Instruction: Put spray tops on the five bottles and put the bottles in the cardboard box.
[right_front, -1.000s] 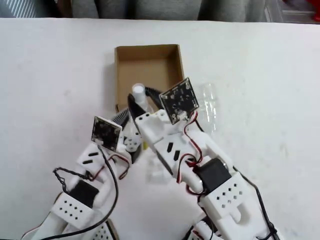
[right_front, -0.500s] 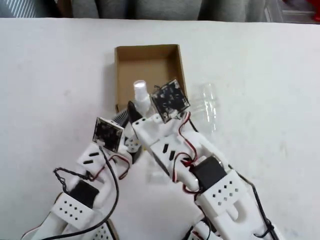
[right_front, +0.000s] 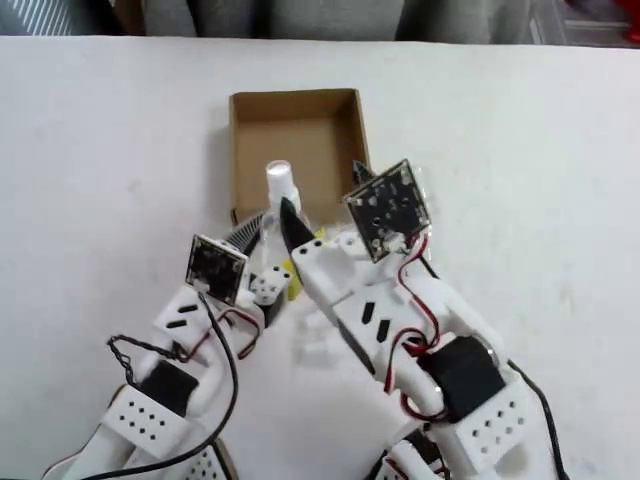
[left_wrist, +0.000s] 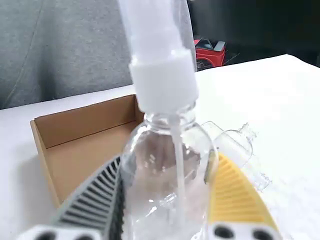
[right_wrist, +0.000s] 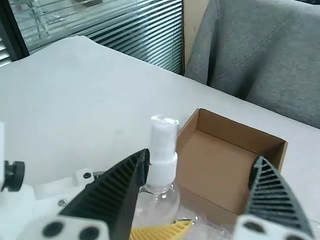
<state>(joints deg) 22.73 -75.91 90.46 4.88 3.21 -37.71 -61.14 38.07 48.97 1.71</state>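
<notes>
A clear bottle (left_wrist: 165, 190) with a white spray top (left_wrist: 162, 75) stands upright in my left gripper (left_wrist: 167, 160), which is shut on its body between a grey and a yellow finger. From above, the bottle's top (right_front: 279, 182) sits at the near edge of the cardboard box (right_front: 295, 130). My right gripper (right_wrist: 202, 160) is open, its black fingers (right_wrist: 120, 185) spread wide on either side of the spray top (right_wrist: 163, 145) without touching it. From above, the right gripper (right_front: 322, 190) hangs over the box's near right corner.
Another clear bottle without a top (left_wrist: 239, 149) lies on the white table to the right of the box, partly behind the right arm's camera board (right_front: 388, 210). A small clear piece (right_front: 310, 345) lies between the arms. The box (right_wrist: 235, 155) looks empty inside.
My right gripper was closed around the spray top a second ago. It has since opened and swung off to the right. The left arm and bottle stayed still.
</notes>
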